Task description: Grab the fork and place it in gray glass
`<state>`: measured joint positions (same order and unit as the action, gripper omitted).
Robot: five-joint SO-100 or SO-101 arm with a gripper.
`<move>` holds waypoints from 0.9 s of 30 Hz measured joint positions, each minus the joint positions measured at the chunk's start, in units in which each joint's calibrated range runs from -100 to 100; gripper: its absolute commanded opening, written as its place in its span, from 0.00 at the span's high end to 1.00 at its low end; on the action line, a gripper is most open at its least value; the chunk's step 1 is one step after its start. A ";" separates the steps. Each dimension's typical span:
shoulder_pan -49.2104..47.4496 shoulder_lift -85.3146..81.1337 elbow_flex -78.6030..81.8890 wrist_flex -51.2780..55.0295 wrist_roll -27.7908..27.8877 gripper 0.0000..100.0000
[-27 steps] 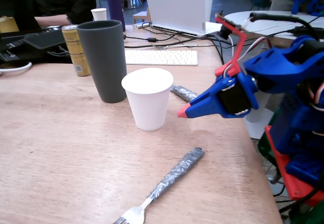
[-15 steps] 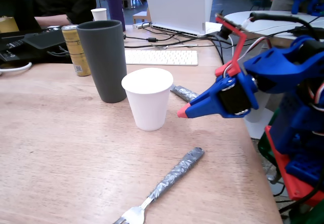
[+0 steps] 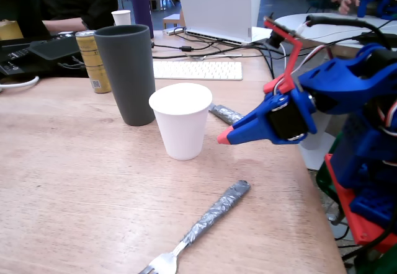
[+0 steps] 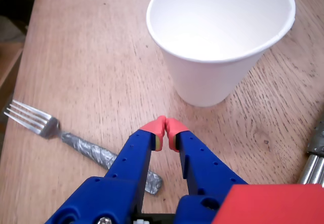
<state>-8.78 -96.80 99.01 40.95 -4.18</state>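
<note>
— Is anything getting done yet?
— No. The gripper (image 4: 165, 124) is hovering closed and empty; the fork (image 3: 197, 225) is lying on the table (image 3: 74, 181), and the gray glass (image 3: 127, 72) is waiting, upright.

Fork (image 3: 198, 224) tines cut by bottom edge, fixed view; second taped utensil (image 3: 224, 113) partly behind white cup (image 3: 182, 121).

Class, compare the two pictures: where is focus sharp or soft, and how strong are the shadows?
Fixed view: white cup and gray glass sharp, background desks softer, shadows faint. Wrist view: fork tines and wood grain crisp, gripper base slightly soft, lighting even.
</note>
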 measured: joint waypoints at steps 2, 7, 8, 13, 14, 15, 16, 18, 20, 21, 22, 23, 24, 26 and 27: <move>-0.19 0.00 0.00 0.00 -0.05 1.00; -0.28 0.00 0.00 0.00 -0.05 1.00; -0.28 0.00 0.00 0.00 -0.05 1.00; -0.66 0.00 0.00 0.00 -0.05 1.00; -0.75 0.00 0.00 0.00 -0.15 1.00; -0.75 -0.09 0.00 0.00 -0.20 1.00; -0.75 -0.09 0.00 0.00 -0.20 1.00; -0.75 -0.09 0.00 0.00 -0.20 1.00; -0.75 -0.09 0.00 0.17 -0.15 1.00; -0.75 0.00 0.00 0.25 -0.05 1.00; -0.66 0.00 0.00 0.25 0.00 1.00; 0.19 0.09 -0.36 0.25 0.05 1.00; 0.56 0.78 -1.26 0.25 0.10 1.00; -0.94 5.45 -6.76 0.25 0.10 1.00; -0.56 8.21 -10.10 0.25 0.10 1.00</move>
<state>-9.35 -88.59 88.91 41.20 -4.08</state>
